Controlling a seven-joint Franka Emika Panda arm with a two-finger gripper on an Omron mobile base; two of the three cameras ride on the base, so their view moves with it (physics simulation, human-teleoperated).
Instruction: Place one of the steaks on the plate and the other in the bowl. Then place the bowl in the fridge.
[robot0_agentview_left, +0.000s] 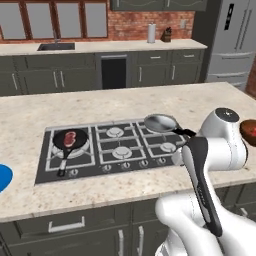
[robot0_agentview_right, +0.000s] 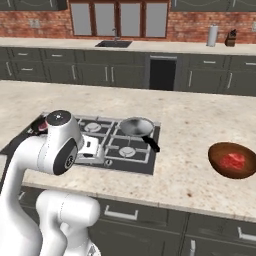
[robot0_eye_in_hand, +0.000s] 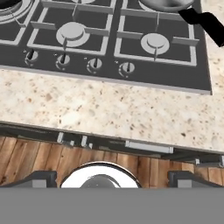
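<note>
One steak (robot0_agentview_left: 70, 138) lies in the black frying pan (robot0_agentview_left: 64, 145) on the stove's left burner. The other steak (robot0_agentview_right: 233, 160) rests inside the reddish-brown bowl (robot0_agentview_right: 232, 161), which stands on the counter right of the stove. At the far left counter edge a slice of the blue plate (robot0_agentview_left: 4, 176) shows, with nothing on that part. The grey fridge (robot0_agentview_left: 232, 40) stands at the back right, doors closed. My gripper (robot0_eye_in_hand: 114, 178) hangs above the counter's front edge by the stove knobs, open and empty, its fingertips (robot0_eye_in_hand: 41, 177) wide apart.
A shiny silver pan (robot0_agentview_left: 160, 122) with a black handle sits on the stove's right rear burner. The stove (robot0_eye_in_hand: 113, 48) has a row of knobs along its front. Dark cabinets and a wood floor lie below the counter edge. A sink and a paper towel roll stand on the back counter.
</note>
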